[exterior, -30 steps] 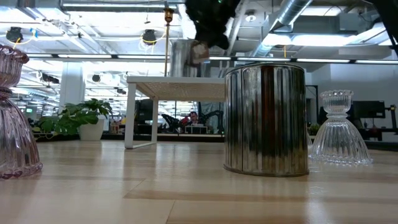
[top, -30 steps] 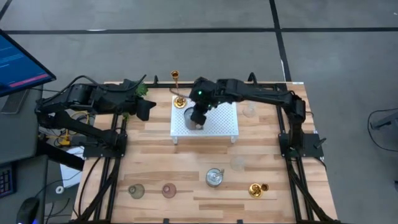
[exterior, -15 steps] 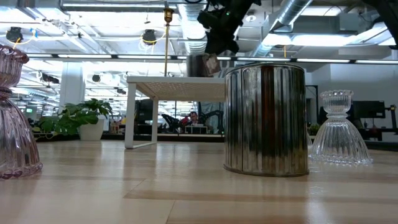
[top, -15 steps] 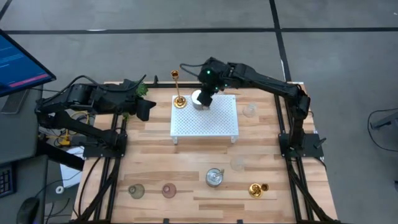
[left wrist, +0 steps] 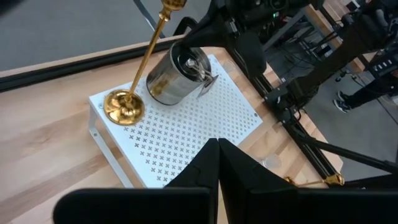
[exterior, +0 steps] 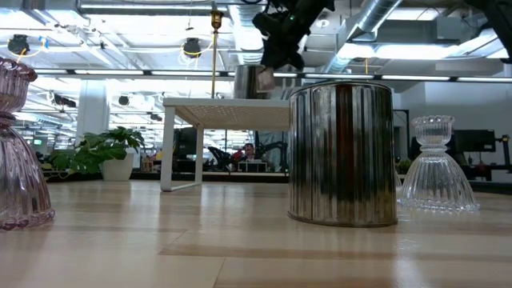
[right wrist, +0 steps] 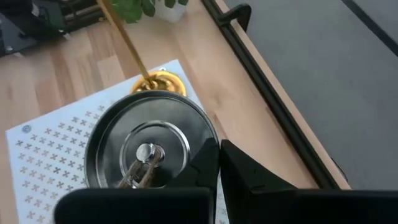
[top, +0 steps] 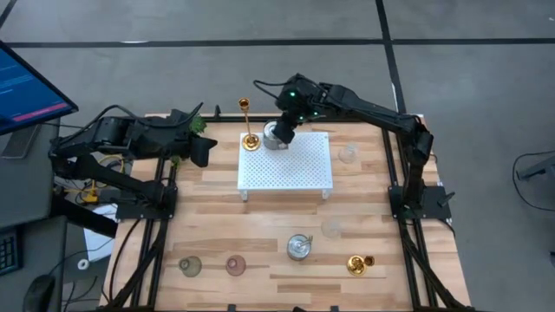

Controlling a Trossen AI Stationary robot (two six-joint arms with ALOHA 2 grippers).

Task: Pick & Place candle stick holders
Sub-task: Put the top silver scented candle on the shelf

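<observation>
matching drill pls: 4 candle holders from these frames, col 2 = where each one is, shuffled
Things
1. tall gold holder
2. silver cup in the right gripper
3. pinkish glass holder
4. second silver cup

Places
A. on the bare wood at the table's near edge, beside the greenish holder
B. upright on the white perforated stand's far left corner
C. on the bare wood, between the stand and the near edge
D. at the stand's far edge, next to the tall gold holder, shut jaws on its rim

Pairs: 1-B, 2-D, 3-A, 4-C
</observation>
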